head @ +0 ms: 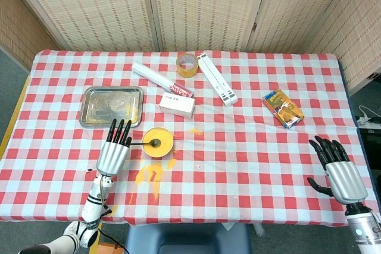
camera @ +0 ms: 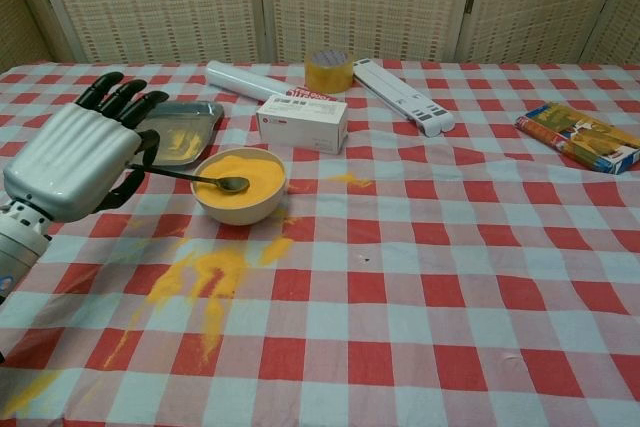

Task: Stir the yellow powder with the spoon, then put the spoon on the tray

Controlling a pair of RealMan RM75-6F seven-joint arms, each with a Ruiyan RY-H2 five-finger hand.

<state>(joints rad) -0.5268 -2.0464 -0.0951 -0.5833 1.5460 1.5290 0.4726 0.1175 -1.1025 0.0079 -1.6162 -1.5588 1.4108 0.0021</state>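
Observation:
A cream bowl of yellow powder stands left of the table's middle. The metal spoon lies with its scoop on the powder and its handle sticking out left over the rim. My left hand is just left of the bowl, three fingers straight and the index finger bent, its thumb by the handle's end. The handle tip is hidden behind the hand, and no grip shows. The steel tray lies behind the hand. My right hand hovers open at the table's near right corner.
Spilled yellow powder streaks the cloth in front of the bowl. Behind the bowl lie a white box, a white tube, a tape roll and a white bar. A colourful box lies at the right.

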